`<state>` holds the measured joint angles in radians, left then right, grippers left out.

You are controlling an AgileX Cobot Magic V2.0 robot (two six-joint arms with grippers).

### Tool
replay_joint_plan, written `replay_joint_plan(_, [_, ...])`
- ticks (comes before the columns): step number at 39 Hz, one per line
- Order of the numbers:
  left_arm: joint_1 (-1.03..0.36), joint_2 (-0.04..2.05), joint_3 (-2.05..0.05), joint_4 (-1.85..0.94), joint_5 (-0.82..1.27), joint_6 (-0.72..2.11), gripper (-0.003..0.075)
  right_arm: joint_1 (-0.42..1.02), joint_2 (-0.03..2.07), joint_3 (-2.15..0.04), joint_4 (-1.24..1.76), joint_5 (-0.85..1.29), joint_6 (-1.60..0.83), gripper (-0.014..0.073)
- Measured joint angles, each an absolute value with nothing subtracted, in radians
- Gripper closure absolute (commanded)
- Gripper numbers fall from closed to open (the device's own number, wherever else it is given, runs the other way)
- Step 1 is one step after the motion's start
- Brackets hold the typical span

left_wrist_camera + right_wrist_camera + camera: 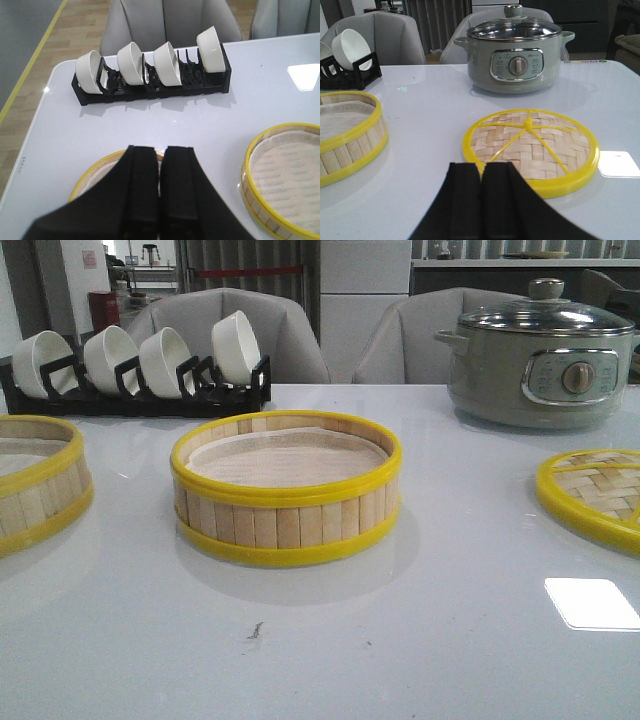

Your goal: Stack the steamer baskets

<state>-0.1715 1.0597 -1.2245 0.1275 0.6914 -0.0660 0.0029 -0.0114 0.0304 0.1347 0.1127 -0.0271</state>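
One steamer basket (286,490) stands in the middle of the white table, with slat walls, yellow rims and a pale cloth liner. It also shows in the left wrist view (285,180) and in the right wrist view (347,135). The second steamer basket (35,480) sits at the left edge, partly cut off. In the left wrist view it (95,172) lies under my left gripper (161,155), which is shut and empty above it. My right gripper (481,170) is shut and empty, just short of the woven lid (532,147). Neither gripper shows in the front view.
The woven bamboo lid (595,495) with a yellow rim lies at the right. A grey electric pot (540,355) with a glass lid stands at the back right. A black rack (140,395) with several white bowls stands at the back left. Grey chairs stand behind the table.
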Motion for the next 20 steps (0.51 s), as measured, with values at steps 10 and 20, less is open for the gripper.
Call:
replay_joint_plan(10, [-0.172, 1.073, -1.224, 0.147, 0.691, -0.066, 0.0634, 0.003, -0.011, 0.03, 0.135, 0.113, -0.027, 0.0538])
replay_joint_plan(20, [-0.172, 1.073, -1.224, 0.149, 0.663, -0.066, 0.0634, 0.003, -0.011, 0.03, 0.135, 0.113, -0.027, 0.0538])
